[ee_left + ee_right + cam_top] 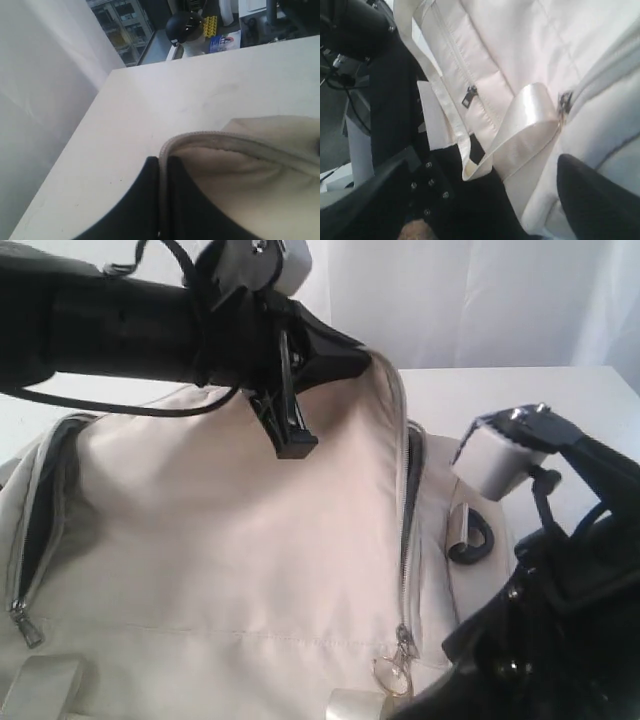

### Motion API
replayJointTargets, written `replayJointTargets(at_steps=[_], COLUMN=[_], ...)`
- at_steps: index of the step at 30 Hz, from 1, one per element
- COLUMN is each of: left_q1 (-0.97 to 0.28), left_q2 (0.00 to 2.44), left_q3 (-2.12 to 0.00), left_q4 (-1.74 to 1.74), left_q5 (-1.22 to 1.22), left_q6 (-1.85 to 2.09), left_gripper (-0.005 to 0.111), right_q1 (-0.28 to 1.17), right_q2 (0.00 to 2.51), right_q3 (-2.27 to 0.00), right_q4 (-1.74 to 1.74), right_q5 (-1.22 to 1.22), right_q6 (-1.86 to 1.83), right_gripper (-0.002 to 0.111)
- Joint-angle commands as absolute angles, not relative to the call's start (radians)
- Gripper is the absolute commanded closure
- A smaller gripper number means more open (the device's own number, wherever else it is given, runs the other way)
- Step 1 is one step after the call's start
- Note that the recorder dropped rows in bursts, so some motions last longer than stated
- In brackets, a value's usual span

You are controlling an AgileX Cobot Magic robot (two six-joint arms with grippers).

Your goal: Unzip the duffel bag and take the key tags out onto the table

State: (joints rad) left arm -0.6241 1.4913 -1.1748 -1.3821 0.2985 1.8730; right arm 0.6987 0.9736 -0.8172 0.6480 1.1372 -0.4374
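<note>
place: lab or office | signs: white table (pixel 150 100), curtain backdrop (pixel 480 300), high-rise window (pixel 117 27), helmet (pixel 184 27)

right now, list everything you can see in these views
duffel bag: one, cream-beige, on the table, flap lifted
zipper pull ring: one, bare metal, at the right zipper's slider
D-ring: one, black, on the bag's right end
webbing strap: one, cream, looped on the bag's side
table: one, white, under the bag
key tags: none in view
left gripper: one, black, shut on the bag's zipper edge
right gripper: one, black, open, by the strap
</note>
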Motion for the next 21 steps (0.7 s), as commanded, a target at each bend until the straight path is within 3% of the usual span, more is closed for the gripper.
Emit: replayJointTargets(at_steps=[1,3,8,21], left_q1=[-0.619,-0.619,-0.619,-0.621], left_q2=[1.375,1.336,1.301,1.255], left_q3=[-1.183,-1.183,-1.183,-1.183], left_q4=[-1.146,-0.938,-0.875,-0.898], left_q5=[0.49,0.713,0.962,1.023], left_q6=[1.539,1.305,1.221,1.206], left_gripper=[0.107,0.107,0.107,0.107], right_q1=[0.702,0.702,0.702,0.702], right_q2=[0.967,0.967,0.965,0.971], right_q3=[-0.872,-0.898,-0.911,-0.907], right_q4=[0.654,0.646,0.532,0.611], right_q5=[1.001,0.911,0.782,0.767], right_q6=[-0.48,-0.575,-0.69,-1.121], right_gripper=[0.033,0.034,0.034,0.034])
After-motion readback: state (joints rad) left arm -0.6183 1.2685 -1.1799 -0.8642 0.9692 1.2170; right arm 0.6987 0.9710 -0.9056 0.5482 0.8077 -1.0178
